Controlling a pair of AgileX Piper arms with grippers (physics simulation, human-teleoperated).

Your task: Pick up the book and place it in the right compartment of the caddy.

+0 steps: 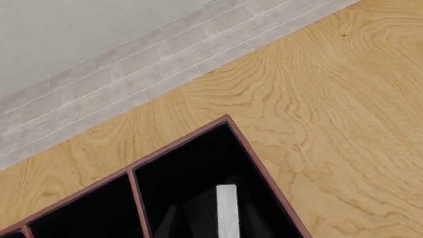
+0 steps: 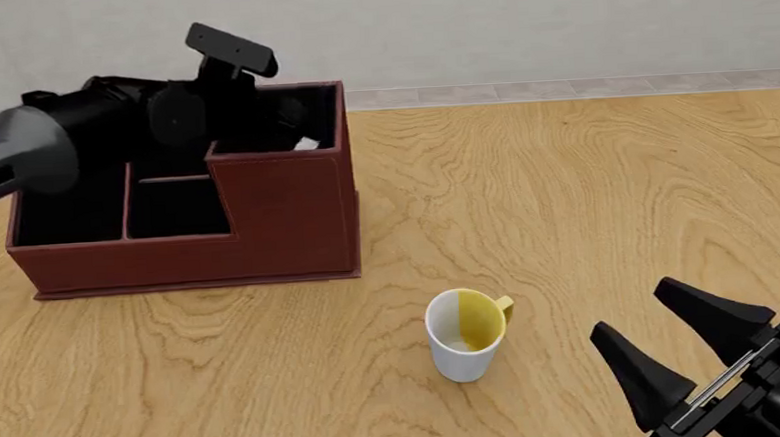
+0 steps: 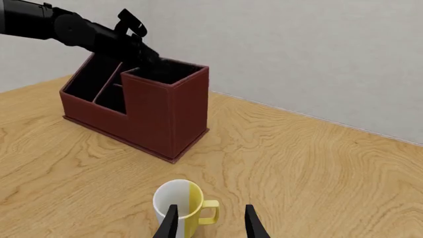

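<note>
The caddy (image 2: 290, 219) stands at the back left of the table. My left arm reaches down into its right compartment (image 2: 320, 110), the opening of the taller block. The book stands inside it, showing only its white page edges (image 1: 227, 210), and as a small white patch in the front view (image 2: 306, 143). My left gripper (image 1: 213, 220) is down in that compartment with its dark fingers (image 1: 169, 222) spread apart on both sides of the book, not touching it. My right gripper (image 2: 631, 308) is open and empty at the front right, and the mug stands to the left of its fingers (image 3: 170, 223).
A white and yellow mug (image 2: 466, 333) stands upright in front of the caddy, near my right gripper; it also shows in the right wrist view (image 3: 178, 203). The caddy's long left compartment (image 2: 69, 210) and small lower middle ones (image 2: 173, 205) lie under my left arm (image 2: 104, 118).
</note>
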